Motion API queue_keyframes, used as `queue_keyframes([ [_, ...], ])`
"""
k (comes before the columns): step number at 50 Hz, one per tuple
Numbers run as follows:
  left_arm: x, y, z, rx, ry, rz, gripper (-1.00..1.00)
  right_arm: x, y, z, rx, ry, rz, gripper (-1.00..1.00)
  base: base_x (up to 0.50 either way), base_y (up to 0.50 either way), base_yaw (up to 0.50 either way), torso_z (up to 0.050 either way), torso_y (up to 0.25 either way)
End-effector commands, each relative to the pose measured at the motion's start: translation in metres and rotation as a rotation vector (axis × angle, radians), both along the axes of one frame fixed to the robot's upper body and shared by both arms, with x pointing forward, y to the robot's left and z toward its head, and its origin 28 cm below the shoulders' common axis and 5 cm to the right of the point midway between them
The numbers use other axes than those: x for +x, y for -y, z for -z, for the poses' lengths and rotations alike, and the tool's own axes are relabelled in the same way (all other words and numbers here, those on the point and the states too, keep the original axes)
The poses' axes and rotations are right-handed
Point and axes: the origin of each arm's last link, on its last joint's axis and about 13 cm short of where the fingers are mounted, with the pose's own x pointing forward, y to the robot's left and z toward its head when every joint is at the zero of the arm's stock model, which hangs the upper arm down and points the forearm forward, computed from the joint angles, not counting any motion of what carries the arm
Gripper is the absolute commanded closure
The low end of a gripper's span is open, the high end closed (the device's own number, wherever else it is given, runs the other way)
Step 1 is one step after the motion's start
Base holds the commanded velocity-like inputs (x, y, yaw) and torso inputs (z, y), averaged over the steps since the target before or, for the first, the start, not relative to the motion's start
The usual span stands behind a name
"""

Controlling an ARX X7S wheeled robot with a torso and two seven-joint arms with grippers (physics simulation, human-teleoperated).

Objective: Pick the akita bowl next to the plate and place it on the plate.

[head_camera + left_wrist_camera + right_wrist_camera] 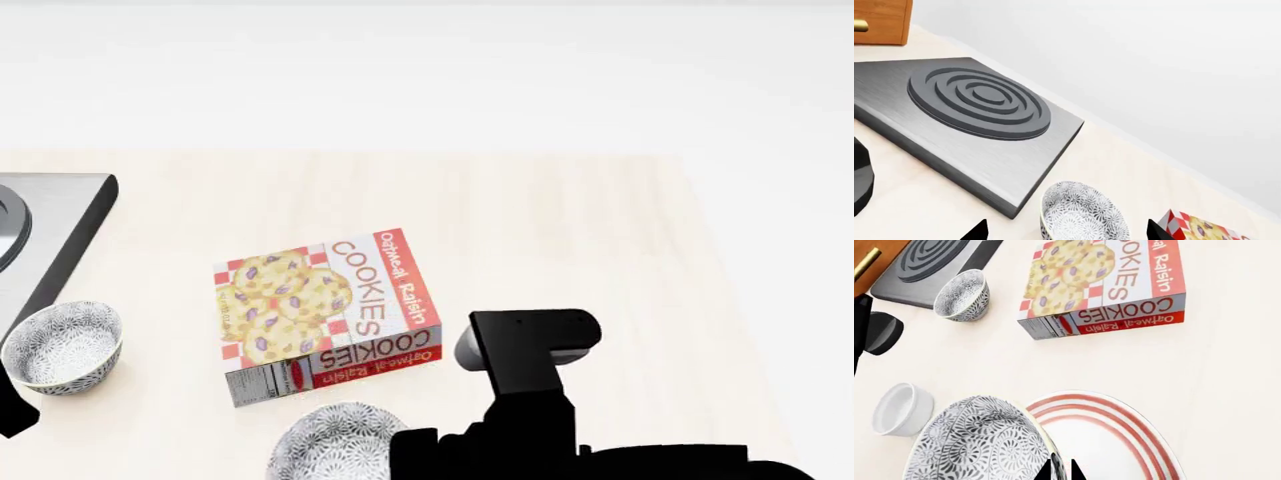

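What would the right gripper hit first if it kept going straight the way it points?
Likely the akita bowl: the right gripper sits at its rim, beside the plate. Depth is unclear.

Lighting: I am seeing bright, even, diffuse light in all three views, source not discernible. Shadows: soft and faint, lying beneath the cookie box (327, 315) and hob (971, 127). Glare: backdrop washing out white. Focus: rendering sharp throughout.

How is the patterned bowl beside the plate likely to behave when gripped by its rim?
The akita bowl looks rigid and glazed, so probably slippery in the right gripper. Its thin rim may chip. Its narrow, rounded shape could tip if nudged toward the plate.
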Motion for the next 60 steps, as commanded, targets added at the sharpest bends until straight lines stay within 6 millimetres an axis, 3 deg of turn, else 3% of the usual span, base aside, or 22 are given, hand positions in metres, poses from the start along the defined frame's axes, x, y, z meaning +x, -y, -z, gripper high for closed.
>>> queue_keyframes([
  [1,0.001,0.000,0.002,0.000,-0.001,-0.002,-1.00,-0.001,0.000,0.011,0.010,-0.017,-0.007,1.00,0.00,0.00,0.00,0.000,0.000],
  [60,0.000,0.001,-0.002,0.000,-0.003,-0.003,-1.00,0.012,-0.004,0.050,-0.063,-0.088,-0.020,1.00,0.00,0.00,0.00,0.000,0.000],
])
